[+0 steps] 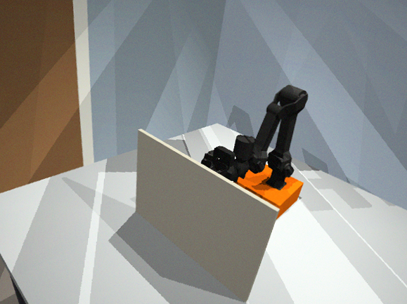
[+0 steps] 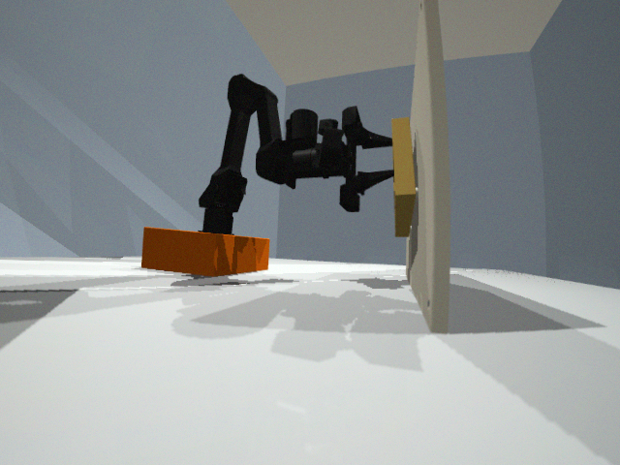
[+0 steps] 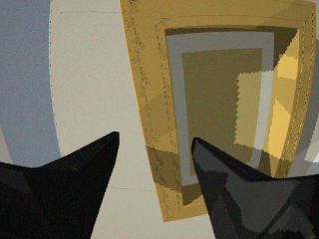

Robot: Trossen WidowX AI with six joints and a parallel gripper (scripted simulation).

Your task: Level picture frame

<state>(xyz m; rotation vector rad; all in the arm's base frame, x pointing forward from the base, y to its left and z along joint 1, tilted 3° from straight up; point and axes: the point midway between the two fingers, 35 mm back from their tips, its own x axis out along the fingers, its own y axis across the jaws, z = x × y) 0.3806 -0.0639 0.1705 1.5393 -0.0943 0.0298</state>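
The gold picture frame [image 2: 403, 165] [image 3: 145, 100] hangs on the near face of the beige upright panel [image 2: 435, 225] [image 3: 85, 75] [image 1: 198, 218]. In the wrist view its left bar slants down to the right, not parallel to the panel's edge; I cannot tell how level it hangs. My gripper [image 2: 392, 157] [image 3: 156, 141] is open, its fingertips at the frame's front. In the wrist view the tips lie on either side of that left bar, with gaps at both sides, the right tip over the picture opening. Screw and notched strip are hidden behind the frame.
The orange base block [image 1: 287, 199] [image 2: 204, 250] carries the arm on the white table [image 1: 52, 262] [image 2: 174, 400]. The panel stands on the table and hides the frame and fingertips in the top view. A brown surface [image 1: 29, 60] is at the left of that view.
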